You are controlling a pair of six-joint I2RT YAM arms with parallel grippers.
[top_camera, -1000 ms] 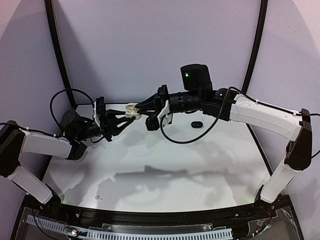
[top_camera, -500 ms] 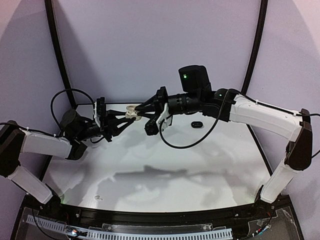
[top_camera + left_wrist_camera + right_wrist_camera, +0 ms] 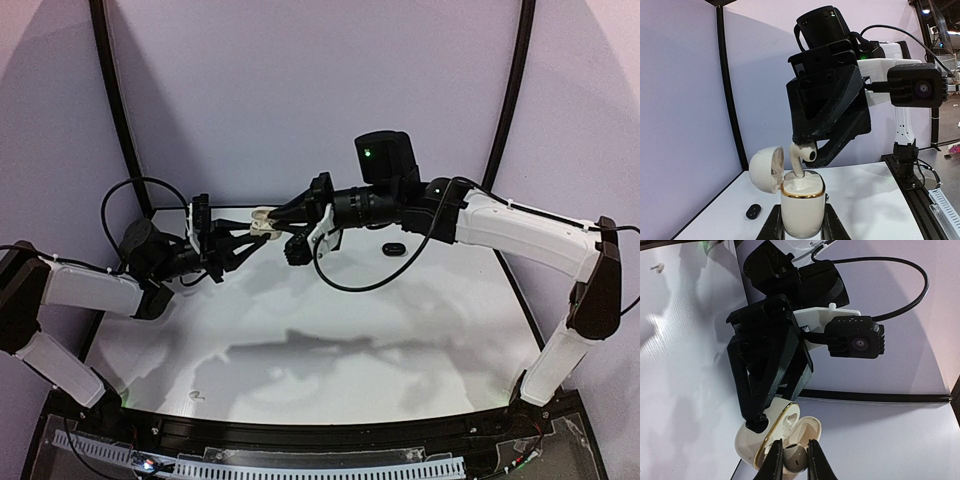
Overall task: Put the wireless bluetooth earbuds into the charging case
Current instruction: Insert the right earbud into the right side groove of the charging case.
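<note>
A white charging case [image 3: 802, 207] with a gold rim stands upright, its lid [image 3: 766, 169] hinged open to the left. My left gripper [image 3: 802, 226] is shut on its lower sides. A white earbud [image 3: 802, 157] hangs over the case with its stem tip in the left slot. My right gripper [image 3: 793, 461] is shut on the earbud's head [image 3: 795, 460], just above the case [image 3: 757, 440]. In the top view the two grippers meet above the back of the table at the case [image 3: 263, 222].
A small black oval object [image 3: 393, 247] lies on the white table [image 3: 330, 340] at the back right, also seen as the black oval [image 3: 753, 211] in the left wrist view. A tiny white piece [image 3: 197, 396] lies near the front left edge.
My right gripper has shifted slightly left toward the case, bringing the earbud's stem into the case opening. The left arm has stayed still.
</note>
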